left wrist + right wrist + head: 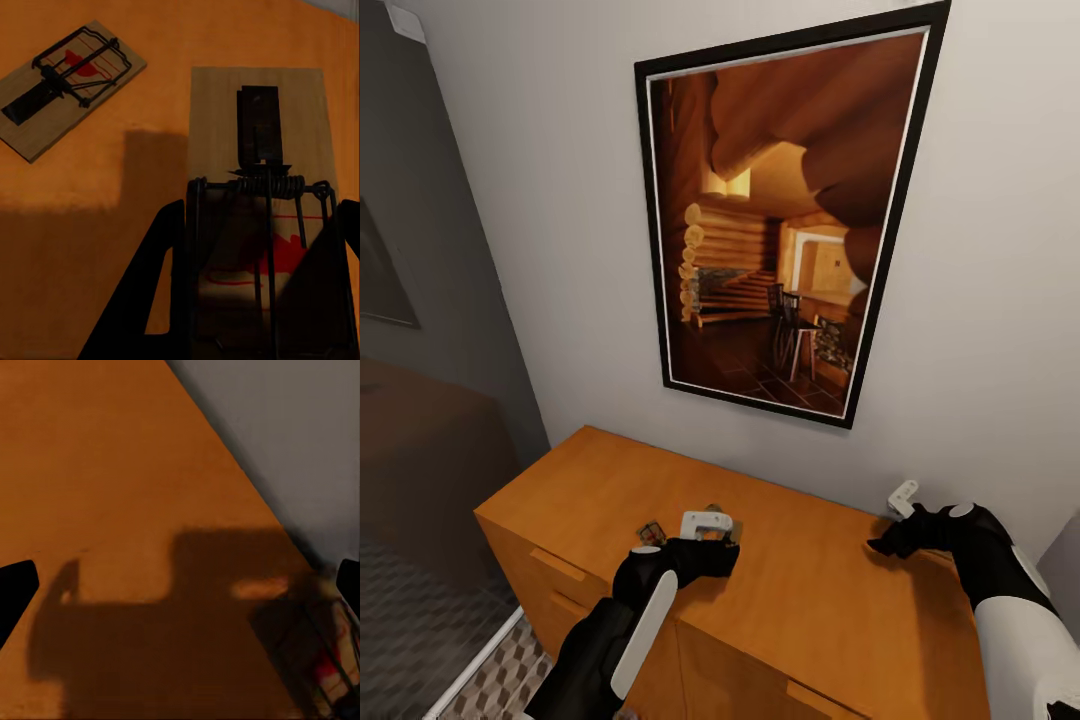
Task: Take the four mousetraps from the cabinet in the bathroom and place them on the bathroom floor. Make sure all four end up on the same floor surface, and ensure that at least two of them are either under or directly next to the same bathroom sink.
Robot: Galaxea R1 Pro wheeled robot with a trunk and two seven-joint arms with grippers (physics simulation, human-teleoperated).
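The orange-brown cabinet [800, 570] stands against the wall below me. Above its top, one mousetrap [259, 135] is held between the fingers [150, 300] of my left gripper [262, 206], which press on its two long edges. A second mousetrap [69, 84] lies apart from it, and it also shows beside my left gripper [715, 555] as a small mousetrap [650, 532]. My right gripper [882, 547] hovers wide open over bare cabinet top near the wall. A third mousetrap [330, 660] lies in shadow by one of its fingertips [349, 577].
A large framed picture [785, 215] of a log cabin hangs on the grey wall above the cabinet. Cube-patterned floor tiles [500, 675] show at the cabinet's left front corner, beside a white threshold strip. A dim room lies further left.
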